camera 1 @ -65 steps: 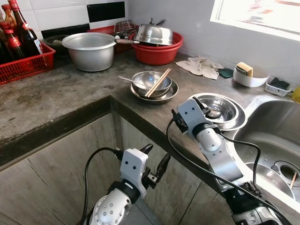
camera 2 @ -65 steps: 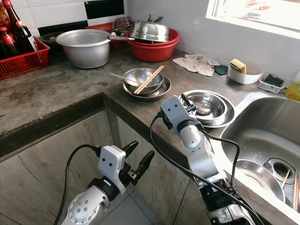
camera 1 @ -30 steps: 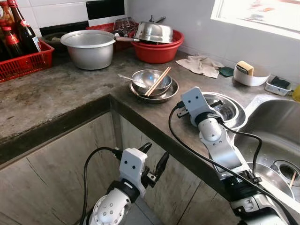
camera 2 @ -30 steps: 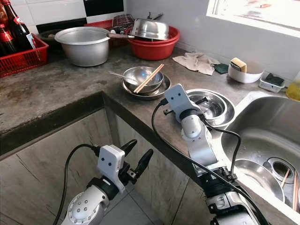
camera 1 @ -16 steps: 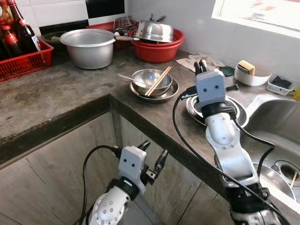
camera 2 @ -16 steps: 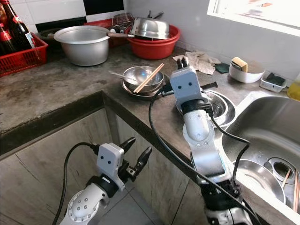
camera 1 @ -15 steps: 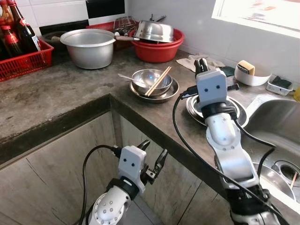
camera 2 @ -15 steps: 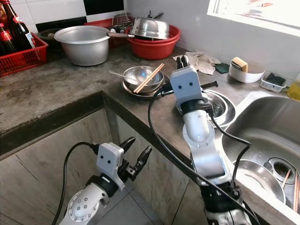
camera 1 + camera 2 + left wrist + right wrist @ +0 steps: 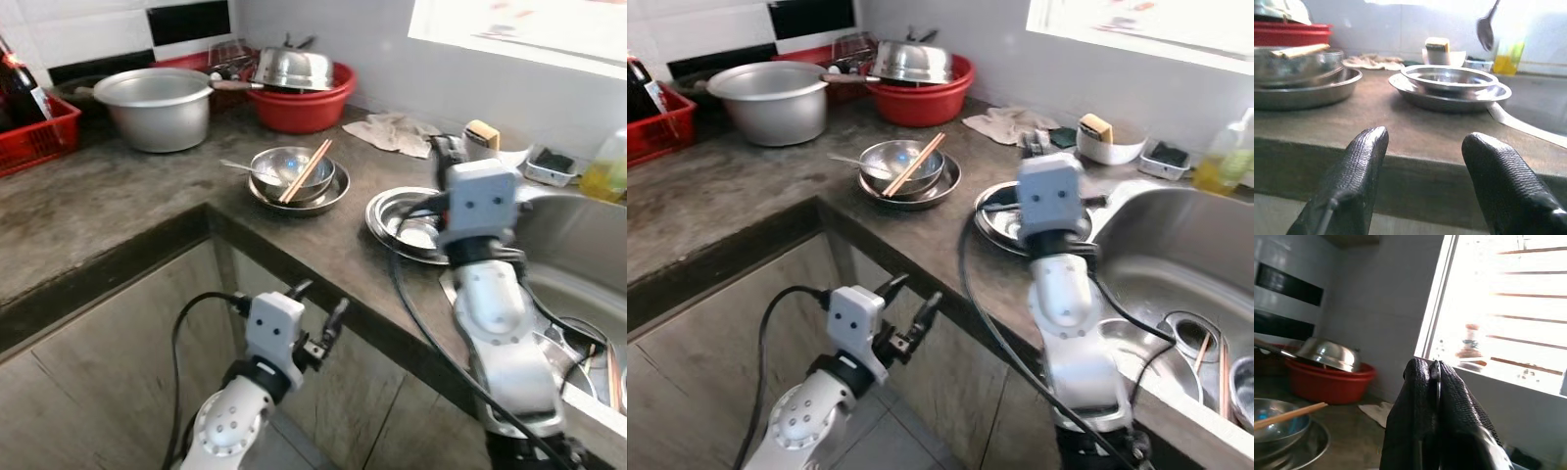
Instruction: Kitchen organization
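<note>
Right end effector (image 9: 1436,382) clamped on thin steel spoon (image 9: 1486,25), raised above nested steel bowls (image 9: 411,220) on grey surface (image 9: 127,211). Spoon: light, stiff, slippery; grip mid-handle. Left end effector (image 9: 1422,147) open, idle.

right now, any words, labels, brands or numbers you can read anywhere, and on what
No text can be read in these pictures.
Dark bottle in the red basket: it has a label, too blurred and small to read.
Yellow liquid bottle by the sink: no readable label.
Right gripper, shut on a spoon: no markings seen.
</note>
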Robot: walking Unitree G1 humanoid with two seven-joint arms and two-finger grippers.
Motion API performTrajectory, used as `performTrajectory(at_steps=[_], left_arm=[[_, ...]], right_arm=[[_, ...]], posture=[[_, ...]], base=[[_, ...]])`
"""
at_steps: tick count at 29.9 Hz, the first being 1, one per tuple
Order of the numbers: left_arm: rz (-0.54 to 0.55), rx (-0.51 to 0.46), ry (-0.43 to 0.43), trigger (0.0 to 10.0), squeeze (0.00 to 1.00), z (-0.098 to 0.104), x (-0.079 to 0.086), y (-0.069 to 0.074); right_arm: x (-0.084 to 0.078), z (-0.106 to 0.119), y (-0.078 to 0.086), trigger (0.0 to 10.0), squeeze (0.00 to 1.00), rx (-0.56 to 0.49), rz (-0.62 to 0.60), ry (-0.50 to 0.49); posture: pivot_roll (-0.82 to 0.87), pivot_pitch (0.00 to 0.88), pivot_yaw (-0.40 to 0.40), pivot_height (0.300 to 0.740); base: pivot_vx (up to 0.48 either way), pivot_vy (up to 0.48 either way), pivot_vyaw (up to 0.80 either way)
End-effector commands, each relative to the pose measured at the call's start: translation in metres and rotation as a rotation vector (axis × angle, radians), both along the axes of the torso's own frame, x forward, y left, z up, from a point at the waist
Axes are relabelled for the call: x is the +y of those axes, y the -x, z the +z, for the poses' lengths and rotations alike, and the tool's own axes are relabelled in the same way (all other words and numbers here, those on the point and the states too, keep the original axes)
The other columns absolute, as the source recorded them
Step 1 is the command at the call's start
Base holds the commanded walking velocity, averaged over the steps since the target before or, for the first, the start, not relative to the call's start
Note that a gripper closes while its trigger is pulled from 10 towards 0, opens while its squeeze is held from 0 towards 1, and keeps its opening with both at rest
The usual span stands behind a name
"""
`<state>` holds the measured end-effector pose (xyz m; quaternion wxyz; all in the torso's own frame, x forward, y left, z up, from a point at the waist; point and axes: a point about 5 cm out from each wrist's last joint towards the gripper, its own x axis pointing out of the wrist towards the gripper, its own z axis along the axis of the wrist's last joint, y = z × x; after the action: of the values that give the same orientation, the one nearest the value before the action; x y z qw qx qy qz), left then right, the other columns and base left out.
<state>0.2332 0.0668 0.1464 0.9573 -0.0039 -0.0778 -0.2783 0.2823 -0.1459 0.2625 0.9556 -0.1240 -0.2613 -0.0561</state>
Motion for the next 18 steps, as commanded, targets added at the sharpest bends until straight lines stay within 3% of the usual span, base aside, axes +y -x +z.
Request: performTrajectory(at_steps=[1, 3, 12, 18], left_arm=[[0.004, 0.015, -0.004, 10.0, 0.00, -0.003, 0.003, -0.001], [0.002, 0.016, -0.002, 10.0, 0.00, -0.003, 0.003, -0.001], [0.008, 0.020, -0.001, 10.0, 0.00, -0.003, 0.004, -0.001], [-0.013, 0.024, -0.006, 10.0, 0.00, -0.004, 0.001, 0.000]], right_arm=[[0.005, 0.008, 0.006, 10.0, 0.00, -0.034, 0.014, -0.008], [0.002, 0.008, 0.008, 10.0, 0.00, -0.034, -0.009, -0.012], [-0.007, 0.010, 0.012, 10.0, 0.00, -0.040, -0.075, -0.012], [-0.006, 0.005, 0.015, 10.0, 0.00, -0.018, -0.077, -0.006]], posture=[[0.06, 0.000, -0.042, 0.740], [0.06, 0.000, -0.038, 0.740], [0.06, 0.009, -0.040, 0.740], [0.05, 0.011, -0.032, 0.740]], base=[[0.000, 0.469, 0.00], [0.000, 0.469, -0.80], [0.000, 0.000, -0.80], [0.000, 0.475, -0.80]])
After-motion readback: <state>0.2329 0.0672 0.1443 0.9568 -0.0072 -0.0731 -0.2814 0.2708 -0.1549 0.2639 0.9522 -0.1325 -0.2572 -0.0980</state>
